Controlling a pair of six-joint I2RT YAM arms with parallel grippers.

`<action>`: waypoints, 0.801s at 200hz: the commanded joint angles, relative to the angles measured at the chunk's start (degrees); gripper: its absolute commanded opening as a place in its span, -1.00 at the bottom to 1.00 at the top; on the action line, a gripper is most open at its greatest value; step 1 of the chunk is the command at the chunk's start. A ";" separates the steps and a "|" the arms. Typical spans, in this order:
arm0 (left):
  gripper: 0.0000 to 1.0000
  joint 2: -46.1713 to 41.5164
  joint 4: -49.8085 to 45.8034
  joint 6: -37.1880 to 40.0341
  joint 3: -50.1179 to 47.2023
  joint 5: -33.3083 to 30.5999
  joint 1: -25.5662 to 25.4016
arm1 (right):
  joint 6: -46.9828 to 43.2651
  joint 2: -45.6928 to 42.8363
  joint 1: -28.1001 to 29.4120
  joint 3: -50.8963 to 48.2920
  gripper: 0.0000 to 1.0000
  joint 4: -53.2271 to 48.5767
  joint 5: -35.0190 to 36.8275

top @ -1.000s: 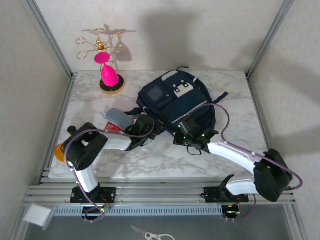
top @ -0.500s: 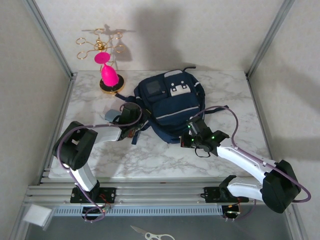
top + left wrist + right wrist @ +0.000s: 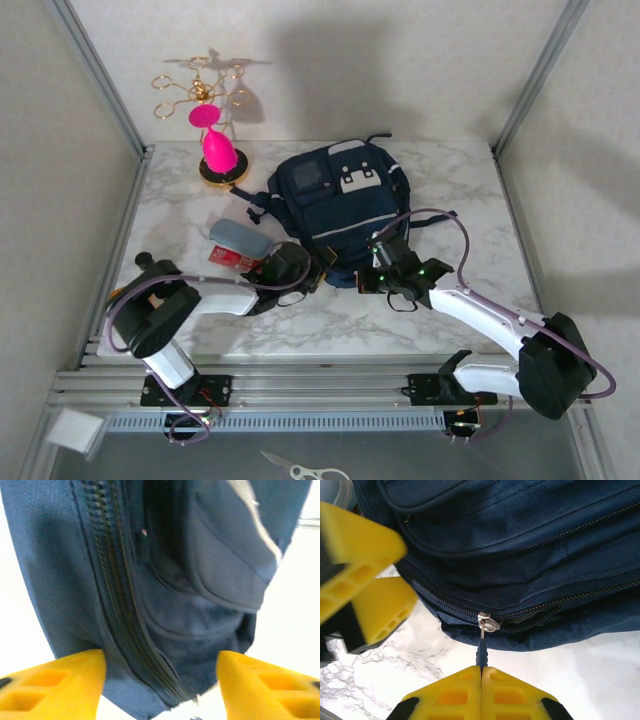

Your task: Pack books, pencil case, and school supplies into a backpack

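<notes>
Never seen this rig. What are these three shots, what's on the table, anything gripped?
A left arm and a right arm share a marble table. One picture looks down from above; two come from wrist cameras, where the yellow blocks are fingers. On the table: a navy backpack, a grey-blue pencil case, a red box, a pink ornament on a gold stand. The right hand is shut on the backpack's zipper pull. The left hand is open, straddling the backpack's edge.
</notes>
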 commanded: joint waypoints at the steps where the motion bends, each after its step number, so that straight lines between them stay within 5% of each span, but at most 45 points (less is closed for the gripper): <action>1: -0.04 4.36 2.43 -3.76 4.35 -4.06 0.32 | -1.24 -0.56 -0.19 0.19 -1.00 0.25 -1.31; 46: -1.00 -0.01 -5.69 1.83 4.60 -11.35 2.49 | -2.60 -2.78 -0.20 -0.21 -1.00 -4.52 3.64; 115: -1.00 -13.08 -18.11 25.88 0.60 -0.27 18.11 | -3.64 -6.43 -6.03 -0.17 -1.00 -6.24 8.24; 137: -1.00 -11.72 -21.28 30.69 2.89 8.34 24.57 | -4.13 -4.33 -6.96 0.84 -1.00 -4.20 10.72; 160: -1.00 -12.23 -19.68 31.58 4.03 11.07 25.09 | -8.56 -2.78 -5.02 0.03 -1.00 7.16 -2.63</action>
